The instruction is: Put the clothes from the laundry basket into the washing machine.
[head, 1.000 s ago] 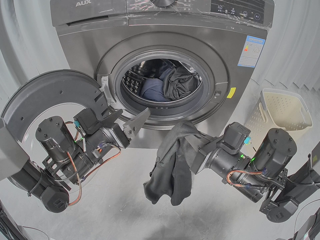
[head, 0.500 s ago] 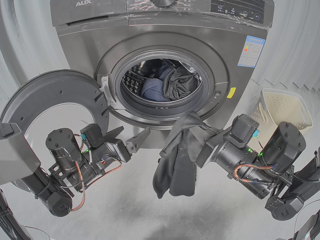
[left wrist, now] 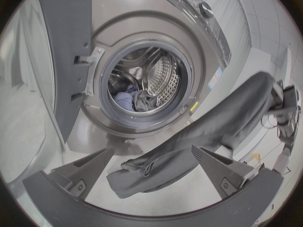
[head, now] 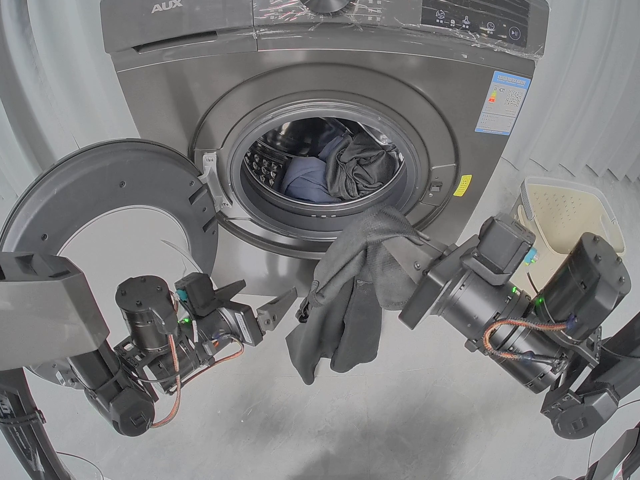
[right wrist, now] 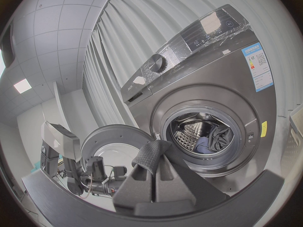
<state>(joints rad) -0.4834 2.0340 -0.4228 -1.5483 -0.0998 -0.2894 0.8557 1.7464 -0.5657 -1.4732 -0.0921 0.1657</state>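
Charcoal garment, cream basket, grey washer

Head camera: high, looks forward and down at washing machine front, mid range. Left wrist camera: low, near, faces up into drum opening. Right wrist camera: low, faces up at machine front and open door, further back. All 3 views share drum opening, dark garment.

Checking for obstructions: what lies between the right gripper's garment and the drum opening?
Nothing: in the head view the dark garment in the right gripper hangs just before the drum opening.
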